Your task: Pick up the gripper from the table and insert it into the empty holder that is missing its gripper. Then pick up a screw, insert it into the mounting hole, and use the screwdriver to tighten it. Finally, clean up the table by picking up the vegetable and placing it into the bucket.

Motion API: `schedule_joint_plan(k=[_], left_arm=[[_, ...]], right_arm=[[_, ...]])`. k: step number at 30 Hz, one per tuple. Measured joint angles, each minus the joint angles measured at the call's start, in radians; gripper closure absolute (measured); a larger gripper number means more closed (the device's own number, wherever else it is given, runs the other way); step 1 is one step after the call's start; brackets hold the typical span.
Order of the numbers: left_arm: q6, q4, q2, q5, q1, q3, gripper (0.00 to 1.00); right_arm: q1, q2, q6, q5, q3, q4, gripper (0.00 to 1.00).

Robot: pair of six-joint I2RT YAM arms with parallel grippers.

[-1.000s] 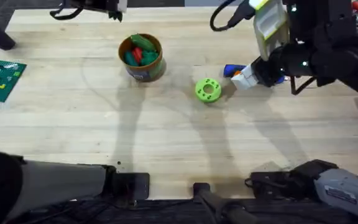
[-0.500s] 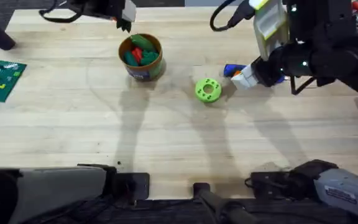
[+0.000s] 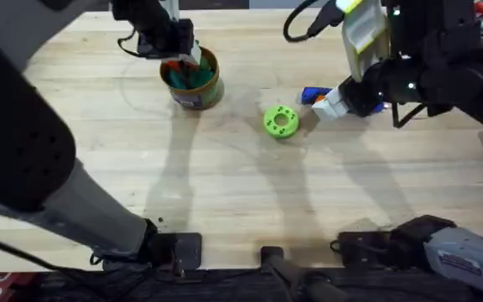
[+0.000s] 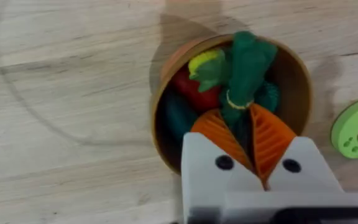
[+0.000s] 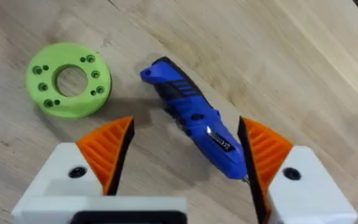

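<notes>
1. We see the left gripper (image 4: 248, 149) over the bucket (image 3: 193, 87) at the far left-centre of the table (image 3: 225, 184), its orange pads (image 4: 217, 134) nearly together around the lower end of a dark green vegetable (image 4: 244, 65) that stands up out of the bucket — it looks pinched, though we cannot be sure the pads press on it.
2. Inside the bucket we also make out a red piece (image 4: 194, 93) and a yellow-green one (image 4: 205, 62), packed close together.
3. The right gripper (image 5: 185, 152) hangs above the screwdriver (image 5: 194, 124), fingers spread wide on either side of it and not touching it.
4. The screwdriver lies flat on the wood, just beside the green disc (image 5: 68, 79) — the two are apart.
</notes>
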Motion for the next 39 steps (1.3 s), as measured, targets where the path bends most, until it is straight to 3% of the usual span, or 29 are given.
schedule_joint_plan(k=[15, 19, 23, 24, 34, 39], left_arm=[[-0.020, -0.031, 0.010, 0.006, 0.000, 0.001, 0.943], [-0.039, -0.061, -0.017, -0.002, 0.000, 0.001, 0.666], [-0.062, -0.062, -0.085, -0.011, 0.000, 0.001, 0.143], [-0.064, -0.063, -0.107, -0.012, 0.000, 0.001, 0.098], [-0.070, -0.175, -0.331, -0.026, 0.000, 0.003, 0.082], [-0.041, -0.272, -0.490, -0.027, 0.000, 0.006, 0.080]], right_arm=[[0.000, 0.000, 0.000, 0.000, 0.000, 0.000, 0.025], [0.000, 0.000, 0.000, 0.000, 0.000, 0.000, 0.025], [0.000, 0.000, 0.000, 0.000, 0.000, 0.000, 0.025], [0.000, 0.000, 0.000, 0.000, 0.000, 0.000, 0.025], [0.000, 0.000, 0.000, 0.000, 0.000, 0.000, 0.025], [0.000, -0.001, 0.000, 0.000, 0.000, 0.000, 0.025]])
